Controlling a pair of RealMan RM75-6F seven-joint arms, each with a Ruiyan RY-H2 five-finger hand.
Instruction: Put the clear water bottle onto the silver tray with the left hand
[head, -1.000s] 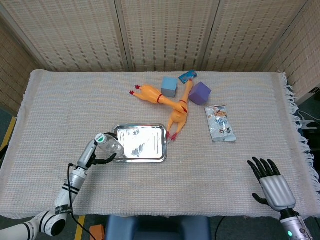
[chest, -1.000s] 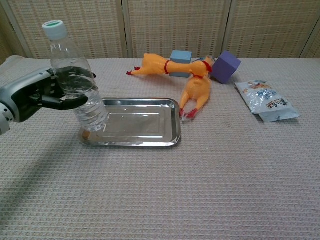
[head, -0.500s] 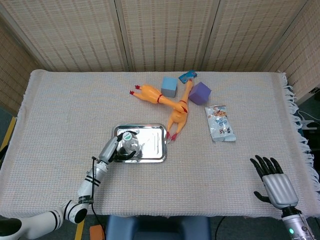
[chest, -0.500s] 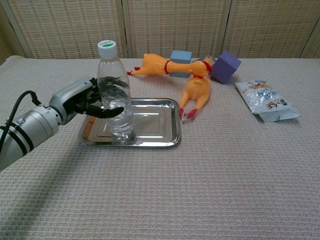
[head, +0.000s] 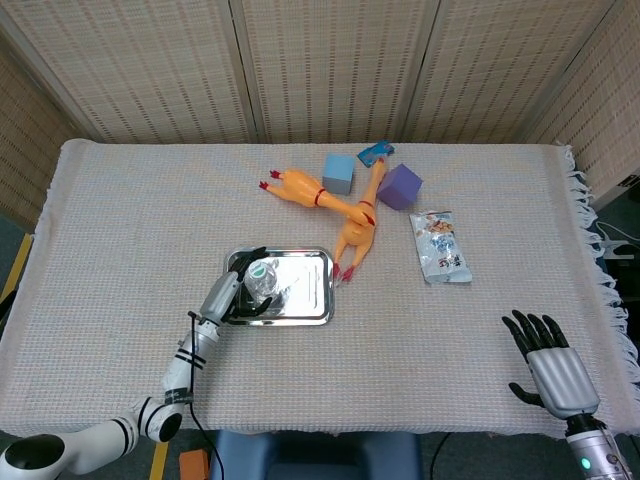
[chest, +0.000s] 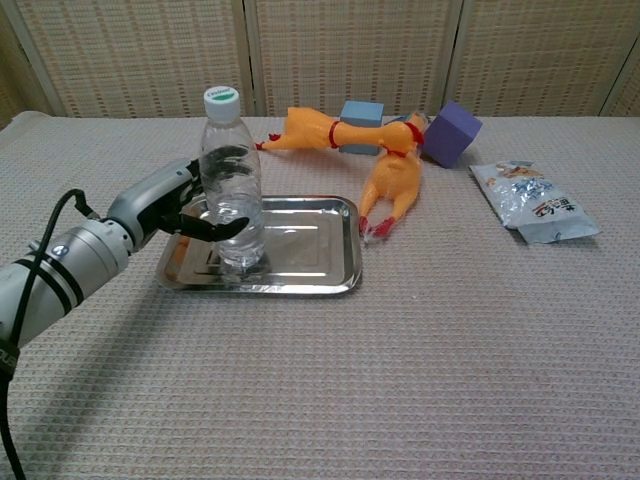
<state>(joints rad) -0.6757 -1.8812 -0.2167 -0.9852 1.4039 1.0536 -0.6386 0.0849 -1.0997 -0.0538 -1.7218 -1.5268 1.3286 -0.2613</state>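
Note:
The clear water bottle (chest: 231, 185) with a green-and-white cap stands upright on the left part of the silver tray (chest: 315, 240). My left hand (chest: 185, 205) reaches in from the left and its fingers (chest: 222, 226) curl around the bottle's lower body, opening to let it go. From above, the bottle (head: 261, 276) and left hand (head: 232, 295) sit at the left end of the tray (head: 300, 290). My right hand (head: 548, 366) hangs open low over the table's near right edge, holding nothing.
Two orange rubber chickens (head: 355, 230) lie just behind and right of the tray. A blue cube (head: 339, 173) and a purple cube (head: 400, 186) sit behind them. A snack packet (head: 439, 246) lies to the right. The woven cloth covers the table.
The left hand carried the bottle rightward from the tray's left edge and lowered it to stand on the tray. The right hand has barely moved.

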